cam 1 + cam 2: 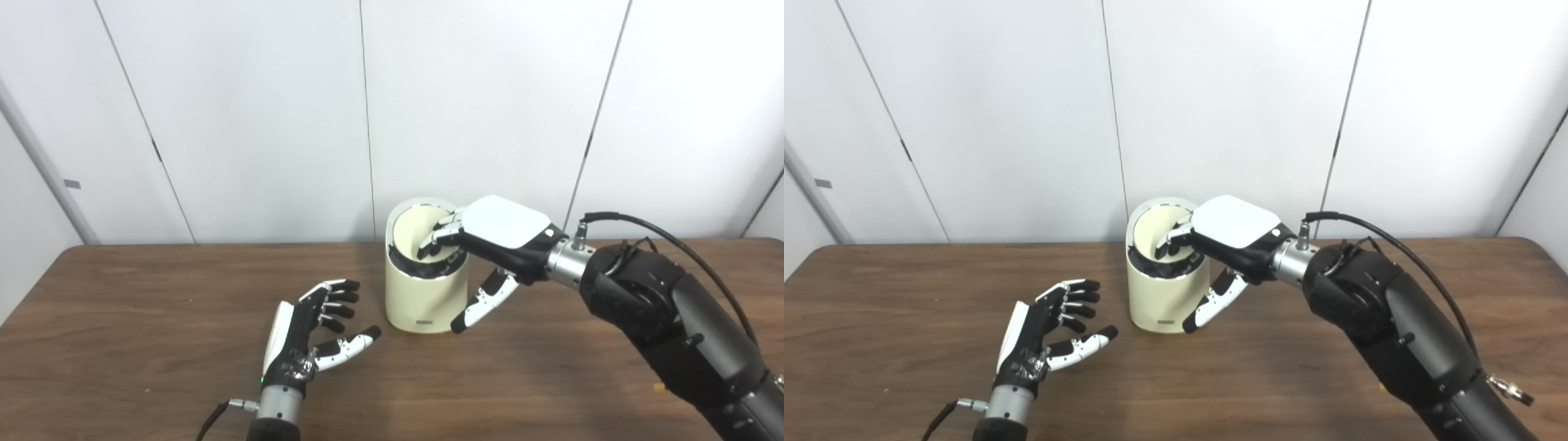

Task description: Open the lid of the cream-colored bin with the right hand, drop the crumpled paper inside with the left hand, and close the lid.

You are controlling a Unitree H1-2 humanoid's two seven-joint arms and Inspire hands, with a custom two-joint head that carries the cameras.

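**Cream-colored bin open at the far middle of the table, paper nowhere in view**

Cream-colored bin [422, 288] upright on the brown table [153, 343], near the far edge and close to the wall; lid [411, 228] tipped up and back, pale underside facing the cameras, chrome rim showing round it; dark liner visible inside the mouth.

Right hand [499, 236] reaching in from the right, over the bin's mouth; fingers [438, 236] curled down past the rim toward the tilted lid, seemingly touching it, though contact not certain from either view; thumb [481, 303] hanging down apart, beside the bin's right wall; not clamped on anything, more a push or prop than a grip.

Left hand [315, 340] low over the table, to the left of the bin and well apart from it; palm turned toward the bin, fingers spread and loosely bent, thumb out; nothing held. Crumpled paper not visible on the table or in either hand; possibly already inside, cannot tell.

Handling, as a judgement: bin likely a light, stiff plastic shell, smooth and rather slippery, easily tipped or slid by a sideways shove; lid apparently hinged or pivoting at the back, so best worked by fingertip pressure on its front edge, straight down, not by squeezing the body.
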